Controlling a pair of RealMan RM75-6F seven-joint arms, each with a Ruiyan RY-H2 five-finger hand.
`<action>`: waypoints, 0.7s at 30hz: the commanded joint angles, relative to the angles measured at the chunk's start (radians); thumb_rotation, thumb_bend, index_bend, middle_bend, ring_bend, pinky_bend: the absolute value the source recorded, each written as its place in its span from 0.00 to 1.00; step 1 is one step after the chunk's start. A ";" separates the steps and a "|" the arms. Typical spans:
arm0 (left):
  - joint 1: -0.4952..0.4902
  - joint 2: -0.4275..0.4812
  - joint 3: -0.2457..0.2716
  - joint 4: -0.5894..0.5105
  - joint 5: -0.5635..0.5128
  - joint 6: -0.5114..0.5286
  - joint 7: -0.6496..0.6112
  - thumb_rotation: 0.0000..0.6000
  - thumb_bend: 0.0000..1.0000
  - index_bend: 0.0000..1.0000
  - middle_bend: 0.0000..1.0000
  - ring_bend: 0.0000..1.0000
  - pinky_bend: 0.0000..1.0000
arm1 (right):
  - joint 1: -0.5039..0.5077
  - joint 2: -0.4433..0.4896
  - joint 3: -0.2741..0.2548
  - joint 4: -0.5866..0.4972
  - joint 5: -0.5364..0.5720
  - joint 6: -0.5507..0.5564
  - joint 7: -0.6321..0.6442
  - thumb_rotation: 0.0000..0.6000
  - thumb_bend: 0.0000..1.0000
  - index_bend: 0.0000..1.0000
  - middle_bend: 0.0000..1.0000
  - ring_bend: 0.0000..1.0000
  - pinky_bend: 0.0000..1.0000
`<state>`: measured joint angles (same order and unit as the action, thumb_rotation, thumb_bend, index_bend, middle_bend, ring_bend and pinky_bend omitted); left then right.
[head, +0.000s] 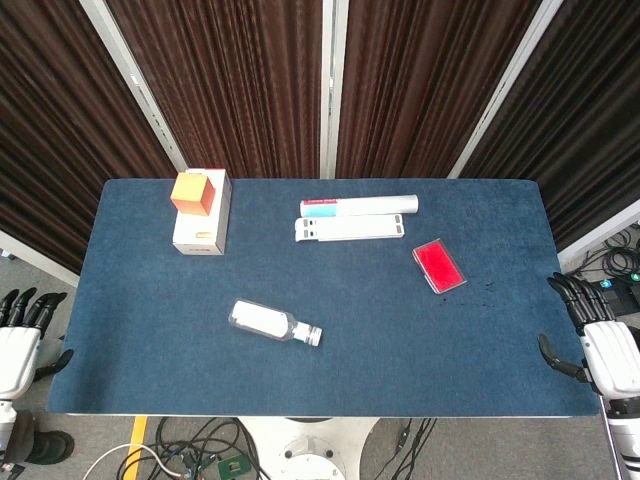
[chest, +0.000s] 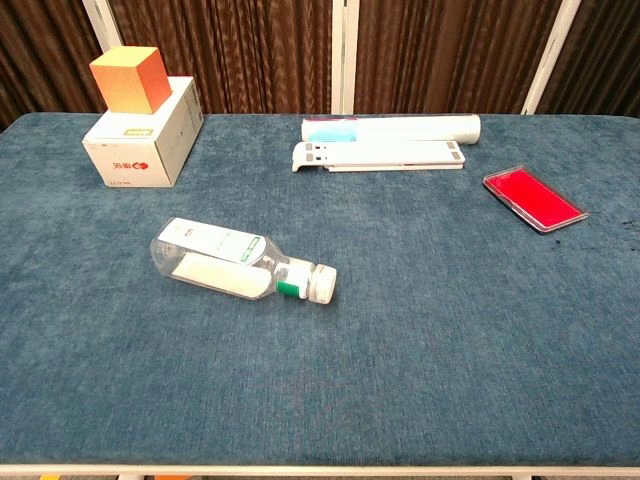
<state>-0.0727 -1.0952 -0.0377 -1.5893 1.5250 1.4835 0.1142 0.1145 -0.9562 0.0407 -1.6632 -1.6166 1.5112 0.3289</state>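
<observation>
While hands flank the table, bottle (head: 272, 323) lying flat, cap (head: 314, 336) pointing right, slightly toward me

My left hand (head: 18, 345) hangs off the table's (head: 150, 385) near-left corner, my right hand (head: 600, 345) off the near-right edge, both apart from everything. Between them the near strip of cloth lies bare. Inward from my left hand the lying bottle (head: 273, 323) is the first obstacle; beyond it stands the white box (head: 203, 235) bearing an orange cube (head: 193, 192). Ahead and inward of my right hand lies the red case (head: 439, 266), with the long tube (head: 358, 206) and flat white bar (head: 350, 229) farther back.
</observation>
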 joint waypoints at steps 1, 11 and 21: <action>-0.081 0.008 -0.013 0.009 0.064 -0.073 -0.059 1.00 0.19 0.15 0.15 0.06 0.06 | 0.004 0.008 0.004 0.004 0.005 -0.006 -0.002 1.00 0.38 0.00 0.03 0.00 0.00; -0.356 -0.085 -0.061 0.039 0.129 -0.360 -0.105 1.00 0.19 0.13 0.15 0.06 0.06 | 0.029 0.012 0.013 -0.001 0.006 -0.035 -0.010 1.00 0.38 0.00 0.03 0.00 0.00; -0.562 -0.301 -0.081 0.169 0.047 -0.626 -0.015 1.00 0.19 0.11 0.11 0.06 0.07 | 0.047 0.011 0.011 -0.008 0.016 -0.073 -0.020 1.00 0.38 0.00 0.03 0.00 0.00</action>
<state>-0.5912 -1.3463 -0.1122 -1.4617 1.5957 0.9042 0.0627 0.1610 -0.9450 0.0516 -1.6712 -1.6003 1.4384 0.3090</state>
